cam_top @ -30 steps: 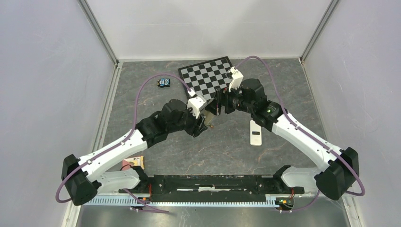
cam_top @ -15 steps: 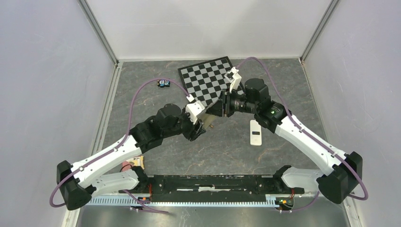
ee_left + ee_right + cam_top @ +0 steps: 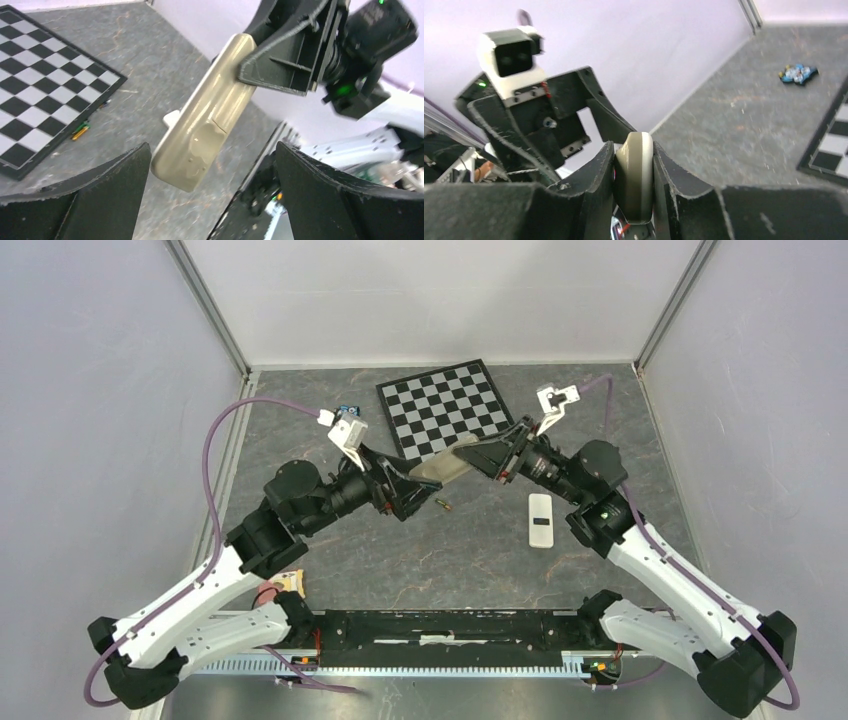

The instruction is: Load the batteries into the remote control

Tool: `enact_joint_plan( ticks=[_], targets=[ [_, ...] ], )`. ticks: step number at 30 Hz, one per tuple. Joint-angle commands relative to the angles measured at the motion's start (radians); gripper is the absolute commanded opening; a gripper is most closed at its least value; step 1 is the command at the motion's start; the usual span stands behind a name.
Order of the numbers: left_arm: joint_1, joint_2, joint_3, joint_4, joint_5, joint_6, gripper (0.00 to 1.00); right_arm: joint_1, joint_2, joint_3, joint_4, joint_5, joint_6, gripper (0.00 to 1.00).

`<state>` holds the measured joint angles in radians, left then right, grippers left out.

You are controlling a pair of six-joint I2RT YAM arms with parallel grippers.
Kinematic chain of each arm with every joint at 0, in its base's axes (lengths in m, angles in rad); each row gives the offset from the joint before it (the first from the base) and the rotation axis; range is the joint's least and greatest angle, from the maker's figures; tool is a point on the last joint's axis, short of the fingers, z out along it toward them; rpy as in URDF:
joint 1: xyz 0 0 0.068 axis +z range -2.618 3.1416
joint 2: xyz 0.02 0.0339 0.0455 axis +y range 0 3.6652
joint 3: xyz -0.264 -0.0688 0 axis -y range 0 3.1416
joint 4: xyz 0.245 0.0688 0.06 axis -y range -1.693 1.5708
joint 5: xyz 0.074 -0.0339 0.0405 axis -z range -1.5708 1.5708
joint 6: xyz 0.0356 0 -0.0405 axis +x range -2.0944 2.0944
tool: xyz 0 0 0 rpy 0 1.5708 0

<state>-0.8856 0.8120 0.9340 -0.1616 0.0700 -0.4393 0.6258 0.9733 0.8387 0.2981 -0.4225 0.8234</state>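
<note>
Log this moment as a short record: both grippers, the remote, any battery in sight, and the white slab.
left gripper: open, jaws wide, facing the remote's free end, no contact seen
right gripper: shut on the remote, clamping one end
remote: held off the table, tilted, tan back showing
battery: one lies loose on the table, near the checkerboard, not in the remote
second battery: cannot tell
white slab: flat on the table, right of the battery, clear of both grippers
</note>
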Motion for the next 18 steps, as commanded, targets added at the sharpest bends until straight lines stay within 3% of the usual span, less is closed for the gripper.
enact_joint_plan(
  ticks=[1, 3, 6, 10, 13, 18],
  targets=[
    [0.011, 0.027, 0.042, 0.138, 0.083, -0.261, 1.0, -0.003, -0.05, -0.021, 0.287, 0.048, 0.096, 0.23],
    [0.018, 0.036, 0.056, 0.146, 0.096, -0.301, 0.98, -0.004, -0.057, -0.035, 0.333, 0.048, 0.119, 0.23],
    [0.06, 0.045, 0.05, 0.171, 0.137, -0.351, 0.85, -0.004, -0.072, -0.088, 0.444, 0.058, 0.193, 0.23],
    [0.166, 0.016, -0.035, 0.356, 0.285, -0.489, 0.71, -0.003, -0.078, -0.111, 0.472, 0.078, 0.223, 0.23],
    [0.234, 0.005, -0.096, 0.487, 0.381, -0.581, 0.74, -0.003, -0.086, -0.12, 0.456, 0.095, 0.219, 0.23],
    [0.24, 0.048, -0.128, 0.571, 0.436, -0.635, 0.77, -0.003, -0.087, -0.174, 0.515, 0.134, 0.276, 0.23]
  ],
)
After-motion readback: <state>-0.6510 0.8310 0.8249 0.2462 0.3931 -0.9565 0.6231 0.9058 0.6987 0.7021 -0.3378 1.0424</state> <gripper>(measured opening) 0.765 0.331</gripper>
